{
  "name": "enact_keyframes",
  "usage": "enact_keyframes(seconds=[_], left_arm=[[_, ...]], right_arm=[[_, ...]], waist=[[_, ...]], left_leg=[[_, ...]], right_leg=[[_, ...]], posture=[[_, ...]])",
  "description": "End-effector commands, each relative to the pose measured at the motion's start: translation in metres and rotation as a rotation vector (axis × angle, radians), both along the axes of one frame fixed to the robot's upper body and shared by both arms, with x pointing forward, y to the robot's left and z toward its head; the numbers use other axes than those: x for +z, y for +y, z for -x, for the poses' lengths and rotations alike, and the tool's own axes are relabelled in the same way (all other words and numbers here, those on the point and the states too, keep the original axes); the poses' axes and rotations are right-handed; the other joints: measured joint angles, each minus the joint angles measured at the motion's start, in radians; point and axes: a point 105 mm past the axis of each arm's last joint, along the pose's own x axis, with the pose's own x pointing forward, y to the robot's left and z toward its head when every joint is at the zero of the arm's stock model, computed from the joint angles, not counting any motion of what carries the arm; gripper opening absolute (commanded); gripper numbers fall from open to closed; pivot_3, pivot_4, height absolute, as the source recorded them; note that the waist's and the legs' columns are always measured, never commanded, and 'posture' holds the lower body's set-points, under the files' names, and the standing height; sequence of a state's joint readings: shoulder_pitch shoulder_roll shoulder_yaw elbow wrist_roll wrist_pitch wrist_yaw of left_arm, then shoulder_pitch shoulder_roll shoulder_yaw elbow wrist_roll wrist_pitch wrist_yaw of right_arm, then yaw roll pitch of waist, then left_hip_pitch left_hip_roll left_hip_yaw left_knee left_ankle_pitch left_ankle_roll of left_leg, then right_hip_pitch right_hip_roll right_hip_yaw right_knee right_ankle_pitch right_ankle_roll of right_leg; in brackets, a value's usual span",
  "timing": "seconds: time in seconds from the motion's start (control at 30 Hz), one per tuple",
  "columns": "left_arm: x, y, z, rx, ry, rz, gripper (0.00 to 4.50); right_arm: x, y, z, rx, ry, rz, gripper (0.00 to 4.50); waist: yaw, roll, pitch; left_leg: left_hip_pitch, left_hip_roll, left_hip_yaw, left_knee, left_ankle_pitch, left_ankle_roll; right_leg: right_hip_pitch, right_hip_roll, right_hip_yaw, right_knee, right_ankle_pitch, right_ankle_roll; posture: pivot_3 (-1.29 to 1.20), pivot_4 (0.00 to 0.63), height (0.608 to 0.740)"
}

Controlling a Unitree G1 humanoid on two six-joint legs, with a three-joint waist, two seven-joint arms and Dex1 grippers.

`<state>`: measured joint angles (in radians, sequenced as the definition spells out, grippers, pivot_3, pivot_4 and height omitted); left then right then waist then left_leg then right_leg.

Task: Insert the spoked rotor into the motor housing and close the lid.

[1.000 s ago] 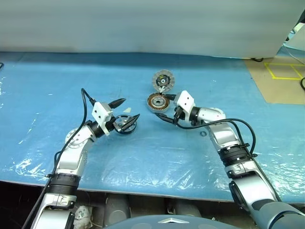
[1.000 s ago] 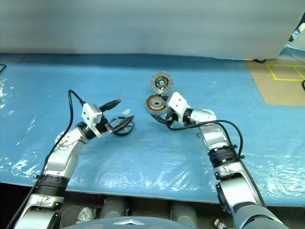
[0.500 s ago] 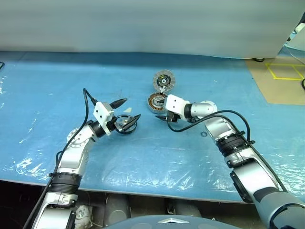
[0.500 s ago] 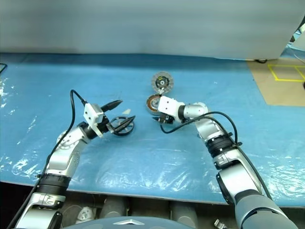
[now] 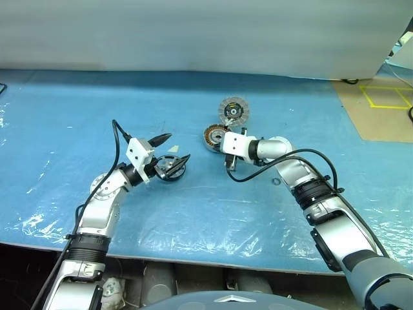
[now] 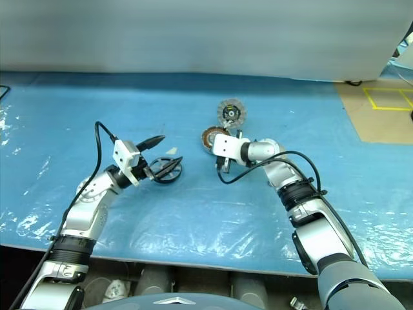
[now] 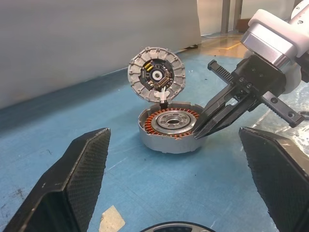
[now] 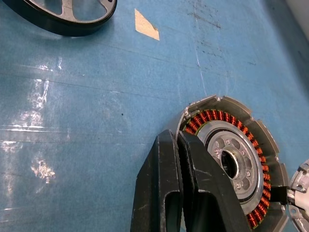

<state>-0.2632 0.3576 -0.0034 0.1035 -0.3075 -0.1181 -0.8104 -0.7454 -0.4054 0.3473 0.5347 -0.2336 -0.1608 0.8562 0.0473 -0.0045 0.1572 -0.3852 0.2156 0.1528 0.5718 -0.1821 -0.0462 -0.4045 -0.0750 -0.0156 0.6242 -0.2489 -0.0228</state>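
Blue plastic-covered bench (image 5: 193, 213) — grey round motor housing (image 7: 170, 128) with copper windings, segmented lid (image 7: 157, 74) standing open. Right claw (image 7: 203, 130) pinched together, touching housing rim, steadying probably. Left claw (image 5: 173, 150) spread above black spoked rotor (image 5: 170, 169) — keeping still.

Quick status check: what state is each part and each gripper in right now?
motor housing: open, copper windings showing, no rotor inside.
lid: hinged up, segmented face showing.
spoked rotor: lying flat on the blue table cover, not inserted.
left gripper: open, above the rotor, not clamped.
right gripper: shut, tips at the housing's rim, holding nothing.
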Motion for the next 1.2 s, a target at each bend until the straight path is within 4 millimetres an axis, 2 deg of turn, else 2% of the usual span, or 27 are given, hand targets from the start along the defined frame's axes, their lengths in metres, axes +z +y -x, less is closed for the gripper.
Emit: enact_keyframes(seconds=[0.03, 0.2, 0.33, 0.4, 0.53, 0.6, 0.67, 0.87, 1.2], left_arm=[[0.010, 0.002, 0.001, 0.007, -0.042, 0.001, 4.50], [0.008, 0.002, 0.002, 0.001, -0.034, -0.006, 4.50], [0.006, 0.002, 0.003, -0.001, -0.031, -0.008, 4.50], [0.006, 0.001, 0.003, -0.003, -0.028, -0.009, 4.50], [0.005, 0.000, 0.003, -0.005, -0.024, -0.011, 4.50], [0.004, 0.000, 0.003, -0.007, -0.022, -0.014, 4.50], [0.004, -0.001, 0.003, -0.008, -0.021, -0.016, 4.50], [0.002, -0.002, 0.003, -0.017, -0.016, -0.020, 4.50], [0.000, -0.013, 0.002, -0.066, 0.001, -0.013, 4.50]], right_arm=[[0.023, 0.010, 0.013, 0.084, 0.006, -0.099, 0.05], [0.015, 0.003, 0.053, 0.247, 0.149, -0.052, 0.05], [-0.004, -0.016, 0.088, 0.327, 0.299, 0.061, 0.05], [-0.012, -0.022, 0.095, 0.330, 0.323, 0.097, 0.05], [-0.008, -0.020, 0.087, 0.277, 0.291, 0.052, 0.05], [0.004, -0.014, 0.076, 0.240, 0.255, -0.021, 0.22], [0.017, -0.010, 0.070, 0.216, 0.236, -0.097, 0.63], [0.040, -0.018, 0.060, 0.140, 0.209, -0.228, 2.59], [0.037, -0.073, 0.049, -0.104, 0.217, -0.277, 2.59]], waist=[[0.000, 0.000, 0.000], [0.003, 0.000, 0.000], [0.008, 0.000, 0.000], [0.008, 0.000, 0.000], [-0.004, 0.000, 0.000], [-0.006, 0.000, 0.000], [-0.006, 0.000, 0.000], [0.010, 0.000, 0.000], [0.022, 0.000, 0.000]], left_leg=[[0.000, 0.000, 0.000, 0.000, 0.000, 0.000], [-0.001, 0.002, 0.000, 0.000, 0.000, 0.000], [0.000, 0.002, 0.000, 0.000, 0.000, 0.001], [0.001, 0.002, 0.000, 0.000, -0.002, 0.003], [0.003, 0.002, 0.000, 0.001, -0.004, 0.002], [0.004, 0.002, 0.001, 0.001, -0.004, 0.001], [0.004, 0.002, 0.001, 0.001, -0.004, 0.002], [0.002, 0.001, 0.001, 0.001, -0.002, 0.003], [0.003, 0.001, 0.001, 0.001, -0.001, -0.001]], right_leg=[[0.000, 0.000, 0.000, 0.000, 0.000, 0.000], [0.000, 0.001, -0.001, 0.000, 0.002, 0.003], [0.000, 0.001, -0.001, 0.000, 0.001, 0.002], [0.001, 0.001, -0.001, 0.000, 0.000, -0.001], [0.002, 0.001, 0.001, 0.000, 0.000, -0.001], [0.002, 0.001, 0.002, 0.000, 0.000, -0.001], [0.001, 0.001, 0.002, 0.000, 0.000, -0.001], [0.001, 0.001, 0.002, 0.000, 0.000, -0.001], [0.001, 0.001, 0.002, 0.000, 0.000, -0.001]], posture=[[0.00, 0.150, 0.740], [0.00, 0.150, 0.740], [0.00, 0.150, 0.740], [0.00, 0.150, 0.740], [0.00, 0.150, 0.740], [0.00, 0.150, 0.740], [0.00, 0.150, 0.740], [0.00, 0.150, 0.740], [0.00, 0.150, 0.740]])
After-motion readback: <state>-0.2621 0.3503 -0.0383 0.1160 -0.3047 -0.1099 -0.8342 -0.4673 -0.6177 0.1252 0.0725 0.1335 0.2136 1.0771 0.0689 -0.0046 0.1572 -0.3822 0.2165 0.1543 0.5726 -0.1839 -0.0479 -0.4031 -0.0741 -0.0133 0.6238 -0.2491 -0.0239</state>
